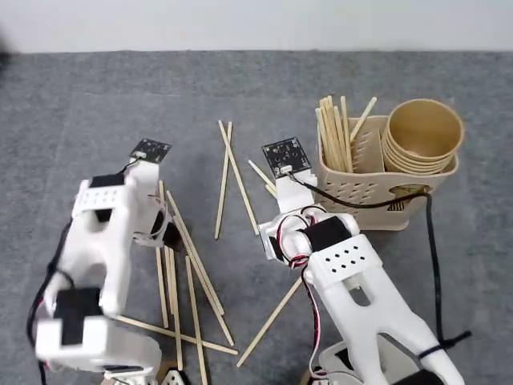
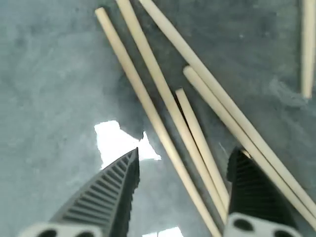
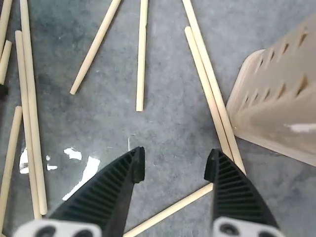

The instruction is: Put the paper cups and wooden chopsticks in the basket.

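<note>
Many wooden chopsticks (image 1: 192,277) lie in a loose heap on the grey mat (image 1: 80,104), well apart from the basket (image 1: 377,192). The left gripper (image 2: 185,163) hangs low over this heap. Its jaws stand wide and hold nothing. A few sticks from the heap lie under the gap between them.

Nearer to the basket, the right gripper (image 3: 176,160) hangs over the mat. Its jaws are partly open, and they hold nothing. A single chopstick (image 3: 168,211) lies slanted under it. A pair of chopsticks (image 3: 210,89) lies side by side and runs right up to the foot of the basket. I cannot tell if they touch it.

Two crossed chopsticks (image 1: 228,172) lie farther back, between the heap and the basket.

Inside the basket sits a stack of paper cups (image 1: 423,132). A bunch of chopsticks (image 1: 335,136) stands up in the basket just beside the cups.
</note>
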`<state>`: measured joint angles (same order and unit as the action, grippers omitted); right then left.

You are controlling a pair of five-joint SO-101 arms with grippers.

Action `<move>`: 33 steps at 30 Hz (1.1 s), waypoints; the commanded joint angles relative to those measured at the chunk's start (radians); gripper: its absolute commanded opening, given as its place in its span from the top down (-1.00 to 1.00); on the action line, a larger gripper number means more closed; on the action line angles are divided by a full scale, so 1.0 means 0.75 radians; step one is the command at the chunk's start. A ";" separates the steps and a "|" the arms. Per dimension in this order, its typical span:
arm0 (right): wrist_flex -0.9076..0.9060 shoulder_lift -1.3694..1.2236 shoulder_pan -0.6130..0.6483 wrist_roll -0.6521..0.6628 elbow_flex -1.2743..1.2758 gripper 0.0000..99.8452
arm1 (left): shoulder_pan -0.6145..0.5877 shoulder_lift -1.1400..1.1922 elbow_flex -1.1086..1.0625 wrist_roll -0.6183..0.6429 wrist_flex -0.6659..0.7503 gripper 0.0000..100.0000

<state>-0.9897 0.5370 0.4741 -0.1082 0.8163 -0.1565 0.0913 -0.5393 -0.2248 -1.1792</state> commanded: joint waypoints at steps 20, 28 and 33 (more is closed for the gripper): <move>0.009 0.050 -0.007 -0.012 -0.006 0.58 | 0.031 0.428 0.402 0.106 -0.178 0.98; 0.021 0.058 -0.007 -0.014 -0.008 0.58 | 0.020 0.219 0.404 0.100 -0.256 0.98; 0.073 0.048 -0.005 -0.010 -0.045 0.58 | 0.018 -0.043 0.404 0.100 -0.354 0.98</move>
<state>-0.9759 0.5370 0.4757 -0.1128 0.8163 -0.1366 0.2186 -0.2570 -0.1527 -1.3986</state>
